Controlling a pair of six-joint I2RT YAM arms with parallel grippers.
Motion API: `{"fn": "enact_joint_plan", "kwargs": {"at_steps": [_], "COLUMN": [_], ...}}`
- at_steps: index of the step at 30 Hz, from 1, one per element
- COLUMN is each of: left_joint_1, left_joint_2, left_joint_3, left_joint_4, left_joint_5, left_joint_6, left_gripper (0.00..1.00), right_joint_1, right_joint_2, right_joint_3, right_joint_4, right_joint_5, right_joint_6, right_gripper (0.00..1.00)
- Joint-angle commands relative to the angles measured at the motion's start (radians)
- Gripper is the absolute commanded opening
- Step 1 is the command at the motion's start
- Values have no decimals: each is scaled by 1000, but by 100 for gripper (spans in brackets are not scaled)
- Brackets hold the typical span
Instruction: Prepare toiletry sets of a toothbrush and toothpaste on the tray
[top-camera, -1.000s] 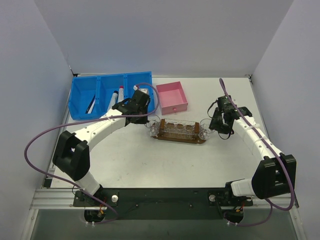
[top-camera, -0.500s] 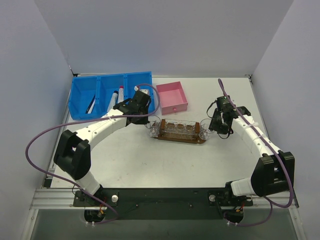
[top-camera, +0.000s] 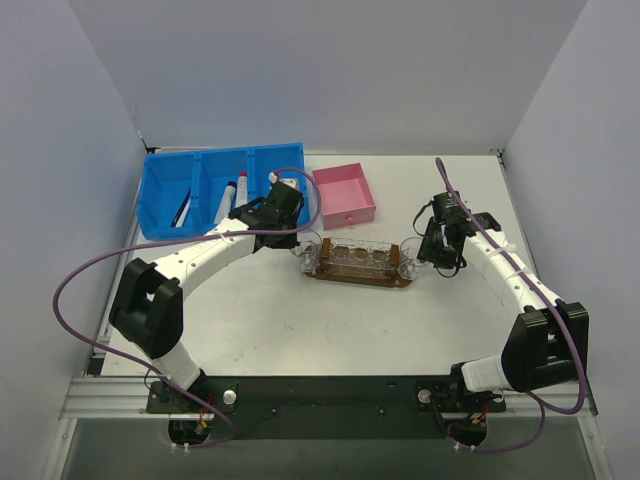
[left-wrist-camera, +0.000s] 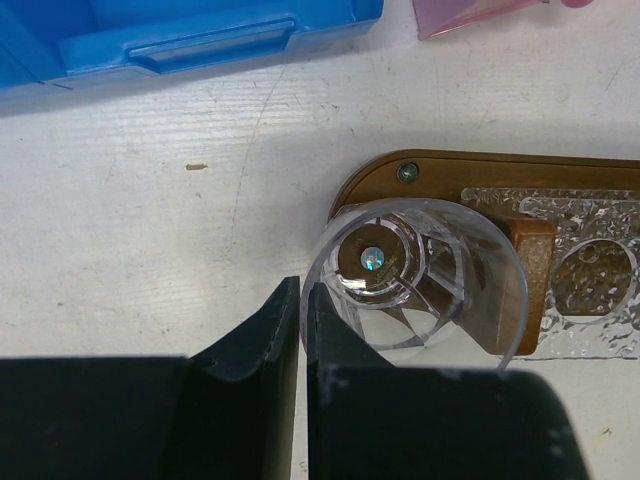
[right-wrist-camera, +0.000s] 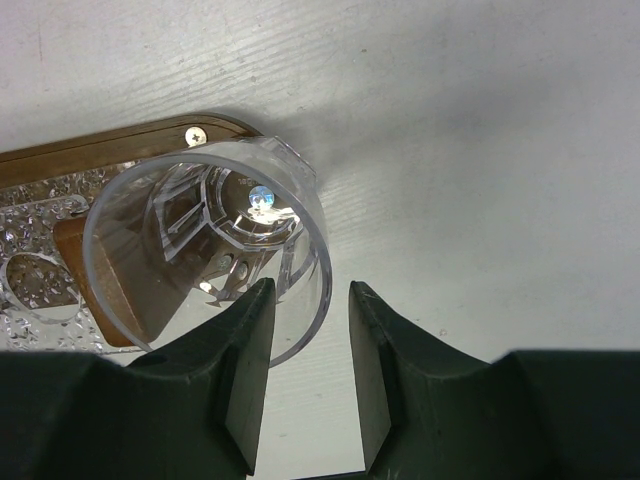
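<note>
Both wrist views settle what the top view blurs: left gripper (left-wrist-camera: 303, 300) clenched on left cup's (left-wrist-camera: 415, 275) rim; right gripper (right-wrist-camera: 311, 300) slack, fingers (right-wrist-camera: 375, 380) apart astride right cup's (right-wrist-camera: 150, 250) wall. Only the top view shows the whole tray (top-camera: 356, 277), mid-frame, a cup at each end.

Top external: high above and behind both arm bases, facing down and forward, far off; it takes in the whole tray (top-camera: 350, 279).
Left wrist: behind the left gripper (left-wrist-camera: 303, 320), facing down, very near; left-end cup (left-wrist-camera: 415, 275) just ahead-right of the fingertips.
Right wrist: behind the right gripper (right-wrist-camera: 305, 310), equally near; right-end cup (right-wrist-camera: 205, 245) ahead-left.
Shared: each wrist view shows one tray end; the top view shows both.
</note>
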Motion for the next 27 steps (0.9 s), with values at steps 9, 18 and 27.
{"fn": "enact_joint_plan", "kwargs": {"at_steps": [9,18,27], "left_joint_1": [-4,-8,-13], "left_joint_2": [19,22,29], "left_joint_3": [36,44,53], "left_joint_4": [29,38,26], "left_joint_5": [-49,-34,-25], "left_joint_6": [-9,6,6], "left_gripper": [0,0,0], "right_joint_1": [4,2,2], "right_joint_2": [6,9,6], "right_joint_3": [1,2,1], "right_joint_4": [-10,-11,-11], "right_joint_5": [-1,-3,-1], "right_joint_6": [-6,-6,-4], "right_gripper": [31,31,33]}}
